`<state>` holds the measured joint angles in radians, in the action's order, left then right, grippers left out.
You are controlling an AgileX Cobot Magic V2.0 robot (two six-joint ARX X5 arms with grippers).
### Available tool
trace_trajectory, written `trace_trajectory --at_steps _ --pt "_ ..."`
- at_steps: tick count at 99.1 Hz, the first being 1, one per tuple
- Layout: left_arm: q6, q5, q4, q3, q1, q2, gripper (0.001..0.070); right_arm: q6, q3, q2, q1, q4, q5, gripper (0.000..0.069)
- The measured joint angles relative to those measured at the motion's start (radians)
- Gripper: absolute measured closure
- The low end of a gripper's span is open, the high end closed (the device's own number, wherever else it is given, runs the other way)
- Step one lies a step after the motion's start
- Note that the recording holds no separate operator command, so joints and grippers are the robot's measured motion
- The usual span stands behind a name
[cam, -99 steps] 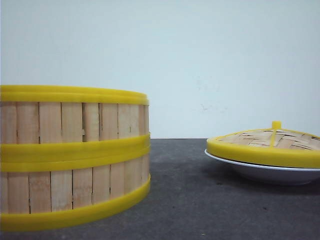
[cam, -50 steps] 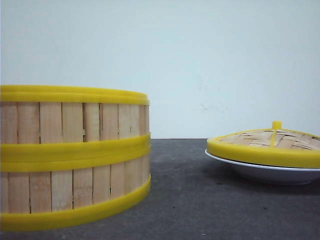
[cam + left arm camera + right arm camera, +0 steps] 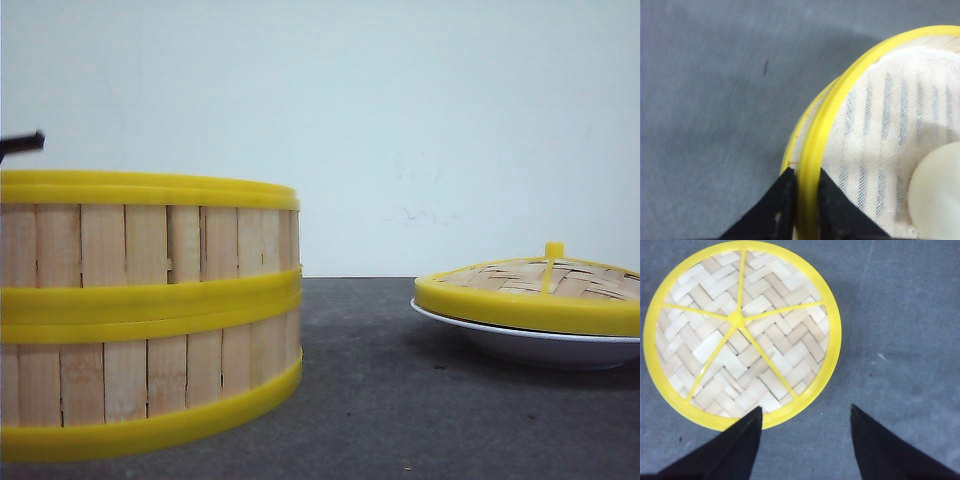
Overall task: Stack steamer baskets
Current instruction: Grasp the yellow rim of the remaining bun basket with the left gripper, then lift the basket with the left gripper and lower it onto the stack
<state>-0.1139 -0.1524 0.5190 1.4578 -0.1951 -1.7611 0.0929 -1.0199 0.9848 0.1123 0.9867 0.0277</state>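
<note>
Two steamer baskets [image 3: 140, 315] stand stacked at left. The left gripper [image 3: 803, 187] pinches a third basket's rim [image 3: 815, 130]. The right gripper [image 3: 805, 422] hangs wide over the lid [image 3: 740, 330]. The third basket is unseen in the front view.

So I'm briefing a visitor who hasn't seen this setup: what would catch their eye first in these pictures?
Probably the stack of two round pale-slat steamer baskets with yellow rims, looming on the dark table's left in the front view. The left hand straddles a third basket's yellow rim, one finger on each side. To the right, the domed woven bamboo lid with yellow rim sits on a white shallow plate, with the right hand open above it.
</note>
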Motion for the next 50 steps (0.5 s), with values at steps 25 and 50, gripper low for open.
trace_trajectory --at_steps 25,50 --pt "0.014 -0.107 0.151 0.146 0.012 0.027 0.0681 0.000 0.000 0.000 0.017 -0.001 0.002 0.0355" --pt "0.080 -0.147 0.297 0.152 0.077 0.212 0.0681 0.000 0.000 0.000 0.051 -0.004 0.002 0.0355"
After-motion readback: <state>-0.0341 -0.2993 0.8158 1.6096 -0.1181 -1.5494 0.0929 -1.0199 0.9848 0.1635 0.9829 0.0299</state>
